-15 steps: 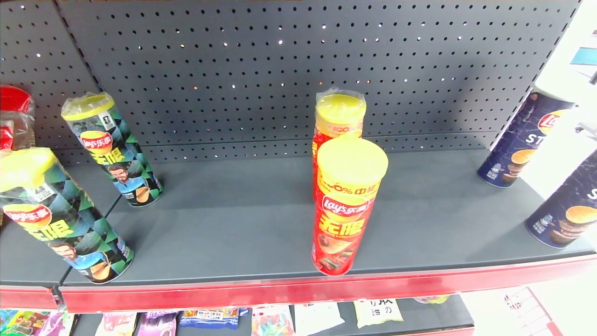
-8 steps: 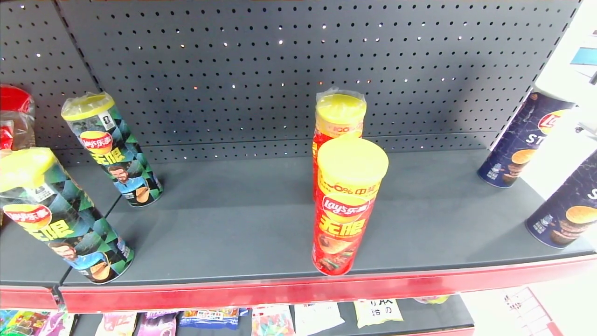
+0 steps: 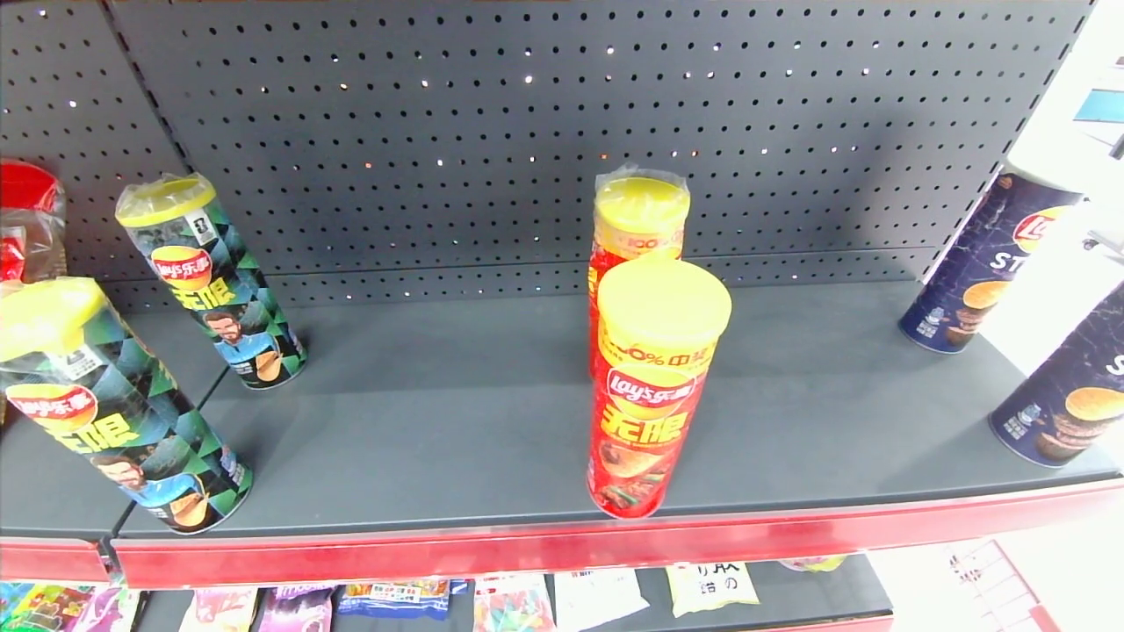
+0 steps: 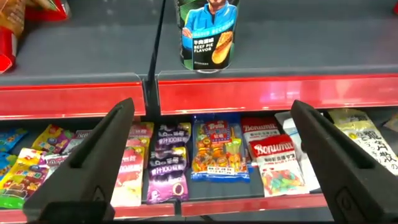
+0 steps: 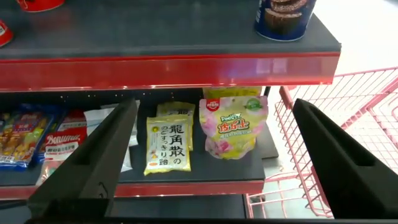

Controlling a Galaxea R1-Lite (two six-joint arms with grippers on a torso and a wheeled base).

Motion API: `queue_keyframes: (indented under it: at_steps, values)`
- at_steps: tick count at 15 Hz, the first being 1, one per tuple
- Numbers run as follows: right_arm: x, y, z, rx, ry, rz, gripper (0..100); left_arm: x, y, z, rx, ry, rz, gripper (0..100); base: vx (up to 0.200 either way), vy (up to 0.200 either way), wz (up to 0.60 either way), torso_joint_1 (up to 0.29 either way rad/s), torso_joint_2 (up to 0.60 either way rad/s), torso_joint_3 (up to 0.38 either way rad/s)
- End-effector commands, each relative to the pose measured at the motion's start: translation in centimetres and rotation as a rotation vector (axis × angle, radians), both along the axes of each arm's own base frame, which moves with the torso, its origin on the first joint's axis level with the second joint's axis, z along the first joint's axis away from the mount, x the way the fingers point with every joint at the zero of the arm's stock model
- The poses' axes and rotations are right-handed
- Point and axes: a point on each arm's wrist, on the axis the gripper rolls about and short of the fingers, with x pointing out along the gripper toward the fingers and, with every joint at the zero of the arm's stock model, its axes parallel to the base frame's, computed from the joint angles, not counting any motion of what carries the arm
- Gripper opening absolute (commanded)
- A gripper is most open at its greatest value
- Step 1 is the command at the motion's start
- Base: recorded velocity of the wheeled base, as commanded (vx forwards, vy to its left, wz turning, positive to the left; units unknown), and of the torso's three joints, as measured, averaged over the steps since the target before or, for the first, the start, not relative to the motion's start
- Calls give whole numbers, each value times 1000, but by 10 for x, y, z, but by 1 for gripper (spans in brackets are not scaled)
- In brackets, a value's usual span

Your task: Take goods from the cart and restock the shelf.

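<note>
The left end effector [image 4: 205, 165] is hanging in front of the shelf [image 3: 457, 412], facing its red front edge [image 4: 261, 93]. Its fingers are spreading wide, gripping nothing and touching nothing. The right end effector [image 5: 211, 158] is gaping equally wide and empty before that same edge, and the cart [image 5: 360, 118] is sitting below the edge's right end. Just behind the edge a red chip can [image 3: 654, 395] is standing upright, with a second red can [image 3: 639, 219] farther back. Green cans [image 3: 114, 412] are standing behind the edge's left end and blue cans [image 3: 1067, 395] behind its right end. Snack bags [image 4: 217, 149] are lying on the tier beneath the edge.
</note>
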Motion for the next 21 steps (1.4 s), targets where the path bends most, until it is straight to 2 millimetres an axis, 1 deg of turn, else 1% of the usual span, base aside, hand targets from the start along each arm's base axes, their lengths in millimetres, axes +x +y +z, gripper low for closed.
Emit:
queue_keyframes:
  at_steps: [1, 2, 8, 17, 20, 21]
  values:
    - [0, 0, 0, 1, 0, 1, 100, 0, 0, 0, -1, 3, 0, 100, 0, 0, 0, 0, 0, 0]
    - [0, 0, 0, -1, 0, 1, 100, 0, 0, 0, -1, 3, 2, 100, 0, 0, 0, 0, 0, 0]
    - [0, 0, 0, -1, 0, 1, 100, 0, 0, 0, -1, 1, 2, 100, -200, 0, 0, 3, 2, 2]
    - [0, 0, 0, -1, 0, 1, 100, 0, 0, 0, -1, 3, 2, 100, 0, 0, 0, 0, 0, 0]
    - [0, 0, 0, -1, 0, 1, 100, 0, 0, 0, -1, 3, 2, 100, 0, 0, 600, 2, 1, -1]
    - [0, 0, 0, -1, 0, 1, 100, 0, 0, 0, -1, 3, 2, 100, 0, 0, 0, 0, 0, 0]
